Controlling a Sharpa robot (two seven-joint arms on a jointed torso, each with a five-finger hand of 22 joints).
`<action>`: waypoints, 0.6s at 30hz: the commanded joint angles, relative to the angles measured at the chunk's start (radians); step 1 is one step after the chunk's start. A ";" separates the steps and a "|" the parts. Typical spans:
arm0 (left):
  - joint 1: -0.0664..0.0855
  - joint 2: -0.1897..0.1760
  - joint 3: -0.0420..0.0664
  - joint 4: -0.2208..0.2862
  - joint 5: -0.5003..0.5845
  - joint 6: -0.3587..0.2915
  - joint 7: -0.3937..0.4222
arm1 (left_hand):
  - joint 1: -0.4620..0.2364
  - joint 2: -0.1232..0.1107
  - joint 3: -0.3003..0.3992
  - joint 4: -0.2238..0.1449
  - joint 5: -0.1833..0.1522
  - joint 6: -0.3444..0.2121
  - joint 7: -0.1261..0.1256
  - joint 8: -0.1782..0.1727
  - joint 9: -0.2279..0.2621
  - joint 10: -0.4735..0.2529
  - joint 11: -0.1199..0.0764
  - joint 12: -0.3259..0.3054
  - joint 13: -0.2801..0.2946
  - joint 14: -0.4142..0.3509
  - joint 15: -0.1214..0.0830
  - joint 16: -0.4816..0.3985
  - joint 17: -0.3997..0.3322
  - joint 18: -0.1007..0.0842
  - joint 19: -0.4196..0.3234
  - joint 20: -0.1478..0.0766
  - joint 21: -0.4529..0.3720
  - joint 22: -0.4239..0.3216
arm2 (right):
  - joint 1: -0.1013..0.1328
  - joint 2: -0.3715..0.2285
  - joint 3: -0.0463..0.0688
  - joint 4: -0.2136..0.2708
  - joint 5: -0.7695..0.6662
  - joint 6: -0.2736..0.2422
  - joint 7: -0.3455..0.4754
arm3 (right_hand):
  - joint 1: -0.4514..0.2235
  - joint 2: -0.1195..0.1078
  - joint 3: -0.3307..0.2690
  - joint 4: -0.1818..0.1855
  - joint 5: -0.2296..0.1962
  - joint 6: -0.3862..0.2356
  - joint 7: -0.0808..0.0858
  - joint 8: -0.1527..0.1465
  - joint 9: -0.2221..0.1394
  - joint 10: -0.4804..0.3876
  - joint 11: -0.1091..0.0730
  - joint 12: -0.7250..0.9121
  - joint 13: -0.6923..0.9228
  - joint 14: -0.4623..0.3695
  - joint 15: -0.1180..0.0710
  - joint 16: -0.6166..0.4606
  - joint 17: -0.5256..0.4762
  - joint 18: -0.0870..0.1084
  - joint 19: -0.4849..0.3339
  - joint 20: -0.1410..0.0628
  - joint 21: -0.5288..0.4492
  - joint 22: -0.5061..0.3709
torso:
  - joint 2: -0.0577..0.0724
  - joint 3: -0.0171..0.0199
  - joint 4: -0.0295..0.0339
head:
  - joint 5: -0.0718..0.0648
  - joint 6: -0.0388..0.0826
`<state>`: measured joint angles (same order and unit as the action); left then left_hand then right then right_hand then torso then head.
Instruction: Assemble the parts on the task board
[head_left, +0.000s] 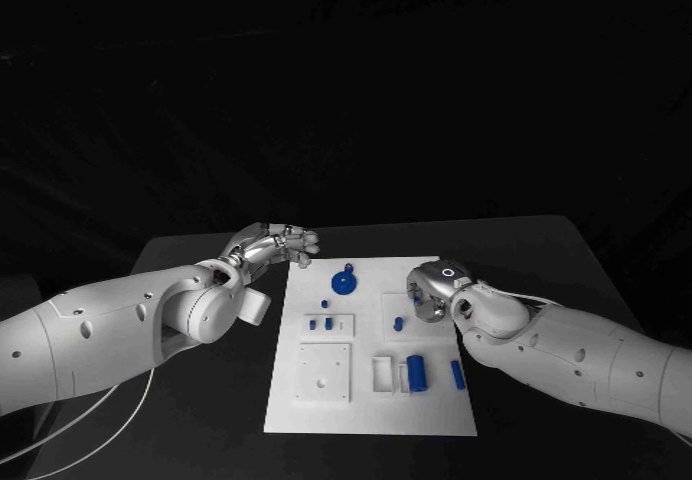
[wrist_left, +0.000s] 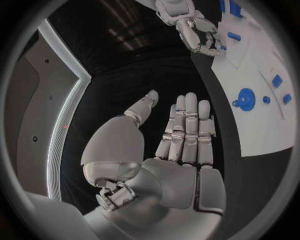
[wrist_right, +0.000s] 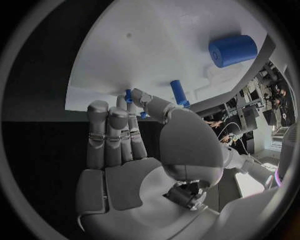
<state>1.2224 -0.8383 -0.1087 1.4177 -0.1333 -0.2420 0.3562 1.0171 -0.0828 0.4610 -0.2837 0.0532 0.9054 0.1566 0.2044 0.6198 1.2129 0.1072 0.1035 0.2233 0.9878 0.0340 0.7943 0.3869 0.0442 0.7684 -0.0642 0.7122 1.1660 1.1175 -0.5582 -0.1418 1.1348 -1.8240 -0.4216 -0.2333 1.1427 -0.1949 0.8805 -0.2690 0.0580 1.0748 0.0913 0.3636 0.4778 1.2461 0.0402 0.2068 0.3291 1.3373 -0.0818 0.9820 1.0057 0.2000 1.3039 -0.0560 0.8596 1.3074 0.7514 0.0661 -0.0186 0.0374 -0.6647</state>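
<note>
Head view: task board (head_left: 325, 405) lies between both hands, most blue parts (head_left: 417, 372) loose, so assembly looks early. Left hand (head_left: 274, 244) wide, empty. Right hand (head_left: 428, 290) touches a part (wrist_right: 129, 95); grip unclear.

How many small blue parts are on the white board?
8: round disc, dot beside it, side-by-side pair, mid-board peg, cylinder and bar near the front edge, one at the right hand. Others may be hidden.

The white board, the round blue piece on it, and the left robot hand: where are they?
white board (head_left: 325, 415), head view, bare near corner.
round blue piece (head_left: 345, 281), head view, its disc.
left robot hand (wrist_left: 178, 140), left wrist view, its fingers.
</note>
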 joint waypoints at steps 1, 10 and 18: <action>0.001 0.000 0.001 -0.003 0.006 -0.005 0.009 | 0.006 0.004 -0.004 0.000 0.001 -0.004 0.001 0.004 -0.001 -0.007 0.001 -0.004 -0.001 -0.001 0.006 -0.006 0.002 0.013 0.001 0.004 -0.005 0.001 | 0.005 -0.009 0.005 0.019 0.012 -0.025 0.008 | 0.006 -0.005 0.008 0.002 -0.006 0.006 0.000 0.007 0.001 0.082 -0.017 -0.001 0.003 -0.004 -0.006 0.007 0.002 0.062 0.002 -0.006 0.005 0.024 | 0.001 0.0005 0.0006 | 0.000 0.002; 0.001 0.002 0.001 -0.016 0.006 -0.008 0.011 | 0.006 0.003 -0.004 0.000 0.001 -0.005 0.001 0.004 -0.001 -0.007 0.001 -0.004 -0.001 0.000 0.006 -0.007 0.003 0.014 0.001 0.004 -0.005 0.002 | 0.017 -0.037 0.026 0.073 0.026 -0.041 0.009 | 0.006 -0.008 0.010 0.005 -0.006 0.008 0.000 0.007 0.002 0.083 -0.018 -0.003 0.007 -0.004 -0.006 0.008 0.002 0.062 0.002 -0.007 0.009 0.023 | 0.000 0.0005 -0.0007 | -0.001 0.006; 0.001 0.002 0.001 -0.019 0.006 -0.013 0.013 | 0.006 0.003 -0.004 0.001 0.001 -0.005 0.001 0.004 -0.002 -0.007 0.001 -0.004 -0.001 0.000 0.006 -0.008 0.004 0.014 0.002 0.004 -0.006 0.002 | 0.018 -0.070 0.046 0.157 0.073 -0.053 0.019 | 0.006 -0.009 0.012 0.006 -0.006 0.009 -0.001 0.007 0.002 0.084 -0.018 -0.004 0.009 -0.004 -0.007 0.009 0.002 0.062 0.002 -0.008 0.011 0.023 | 0.001 -0.0009 0.0003 | -0.002 0.007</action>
<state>1.2224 -0.8376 -0.1089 1.3985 -0.1331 -0.2490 0.3570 1.0171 -0.0828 0.4610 -0.2837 0.0532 0.9054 0.1566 0.2044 0.6199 1.2129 0.1072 0.1035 0.2234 0.9878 0.0339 0.7905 0.3897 0.0431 0.7684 -0.0642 0.7122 1.1665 1.1359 -0.6272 -0.0960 1.2768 -1.7834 -0.4602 -0.2301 1.1467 -0.1990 0.8860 -0.2634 0.0579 1.0747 0.0913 0.3687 0.4789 1.2473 0.0390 0.2048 0.3364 1.3392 -0.0838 0.9855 1.0065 0.1998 1.3037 -0.0556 0.8633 1.3073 0.7519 0.0662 -0.0191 0.0348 -0.6576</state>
